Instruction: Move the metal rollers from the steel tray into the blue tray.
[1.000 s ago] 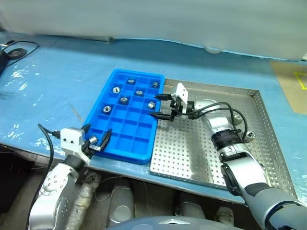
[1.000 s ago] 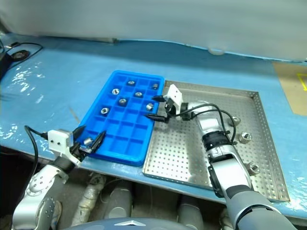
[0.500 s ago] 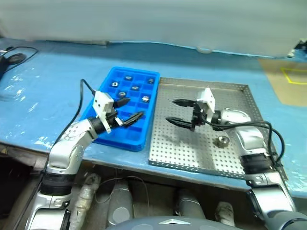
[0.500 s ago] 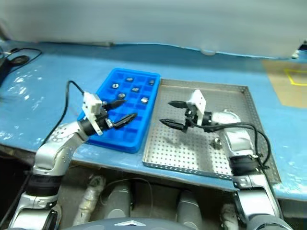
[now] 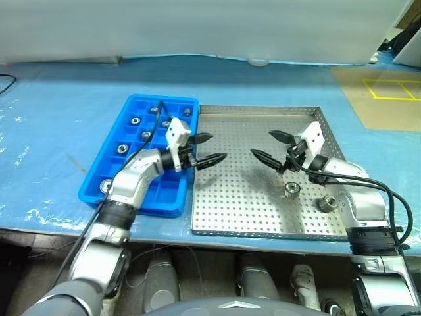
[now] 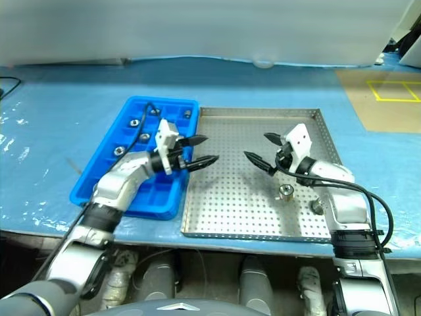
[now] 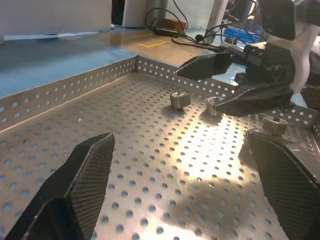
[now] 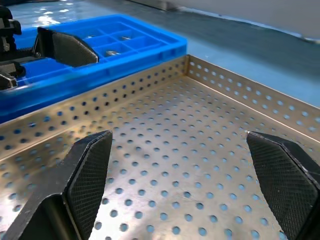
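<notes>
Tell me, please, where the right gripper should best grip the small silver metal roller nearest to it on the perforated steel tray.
Probably the silver metal roller by its round outer wall, from above: it stands hole up on the perforated steel tray, apart from others, and the open right gripper can straddle it.

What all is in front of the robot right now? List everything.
Large square perforated steel tray: one, silver, on the table's right half.
Bright blue plastic compartment tray: one, touching the steel tray's left side.
Small shiny metal rollers in the steel tray: four by the left wrist view, silver, near its right side.
Metal rollers in the blue tray: at least six, silver, separate compartments.
Table covering: one, blue, under both trays.
Brown surface with yellow tape: one, far right.
Left pincer: black, open, empty, over the steel tray's left edge.
Right pincer: black, open, empty, over the steel tray.
</notes>
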Tool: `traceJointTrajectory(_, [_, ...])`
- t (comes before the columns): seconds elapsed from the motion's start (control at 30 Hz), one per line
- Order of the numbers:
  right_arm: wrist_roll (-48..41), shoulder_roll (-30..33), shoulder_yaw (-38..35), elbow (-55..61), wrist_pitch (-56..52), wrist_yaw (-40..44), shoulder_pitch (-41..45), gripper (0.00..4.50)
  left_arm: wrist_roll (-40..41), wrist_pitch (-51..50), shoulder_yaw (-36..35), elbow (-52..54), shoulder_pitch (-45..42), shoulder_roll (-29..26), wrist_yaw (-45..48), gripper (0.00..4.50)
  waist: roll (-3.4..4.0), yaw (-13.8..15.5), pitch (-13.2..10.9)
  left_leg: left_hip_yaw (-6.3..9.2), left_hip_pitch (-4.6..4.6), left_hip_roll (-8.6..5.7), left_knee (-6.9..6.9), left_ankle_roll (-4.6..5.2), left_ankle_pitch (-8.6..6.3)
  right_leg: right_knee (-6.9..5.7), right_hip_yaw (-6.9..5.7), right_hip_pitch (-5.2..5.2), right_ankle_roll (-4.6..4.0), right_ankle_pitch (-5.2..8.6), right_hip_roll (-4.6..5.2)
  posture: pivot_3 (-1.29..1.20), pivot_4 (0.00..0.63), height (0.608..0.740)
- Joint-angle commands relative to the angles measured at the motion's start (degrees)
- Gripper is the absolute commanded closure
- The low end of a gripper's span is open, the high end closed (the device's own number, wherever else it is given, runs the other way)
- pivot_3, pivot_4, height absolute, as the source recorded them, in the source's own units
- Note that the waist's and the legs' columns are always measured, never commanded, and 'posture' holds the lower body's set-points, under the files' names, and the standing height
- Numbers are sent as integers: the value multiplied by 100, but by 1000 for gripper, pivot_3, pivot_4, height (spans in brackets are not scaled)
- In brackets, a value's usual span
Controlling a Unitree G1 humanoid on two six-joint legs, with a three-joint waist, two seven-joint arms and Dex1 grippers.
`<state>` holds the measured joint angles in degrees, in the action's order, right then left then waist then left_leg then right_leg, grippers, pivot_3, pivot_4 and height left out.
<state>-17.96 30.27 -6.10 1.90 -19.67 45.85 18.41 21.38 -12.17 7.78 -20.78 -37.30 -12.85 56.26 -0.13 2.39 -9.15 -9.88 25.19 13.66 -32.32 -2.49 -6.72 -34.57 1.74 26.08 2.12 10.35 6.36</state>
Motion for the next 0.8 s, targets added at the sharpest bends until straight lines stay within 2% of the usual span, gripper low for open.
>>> traceJointTrajectory(0.03, [-177, 115, -271, 442, -211, -202, -87, 0, -247, 449, 167, -830, -558, 343, 280, 29, 0, -6, 0, -4, 2, 1, 0, 8, -5, 4, 0, 1, 1, 4, 0, -235, 150, 740])
traceJointTrajectory(0.23, [-69, 347, -671, 959, -543, -778, -566, 0, -674, 1275, 208, -2518, -1524, 1027, 549, 29, 0, -22, 0, -18, -4, 2, 5, 30, -19, 4, 2, -1, -3, 13, 3, -370, 150, 740])
traceJointTrajectory(0.37, [-177, 404, -1146, 1612, -944, -1164, -1206, 0, -800, 1654, 111, -3353, -1958, 1472, 711, 29, 0, -59, 0, -23, -14, 1, -3, 27, -18, 9, 11, -9, 2, 18, 5, -454, 150, 740])
traceJointTrajectory(0.57, [-615, 383, -1708, 2648, -1581, -1370, -2137, 0, -995, 1852, 97, -3919, -2178, 1889, 1093, 29, -1, -299, -1, -23, -13, 0, -17, 28, -19, 10, 15, -12, 49, 44, 7, -589, 150, 740])
traceJointTrajectory(0.8, [-1443, 349, -1810, 3824, -2423, -1311, -3208, 0, -1092, 1878, -33, -4266, -2388, 2027, 1466, 29, 1, -557, 1, -23, -7, 1, -7, 36, -25, 39, 13, -10, 52, 46, 5, -666, 150, 740])
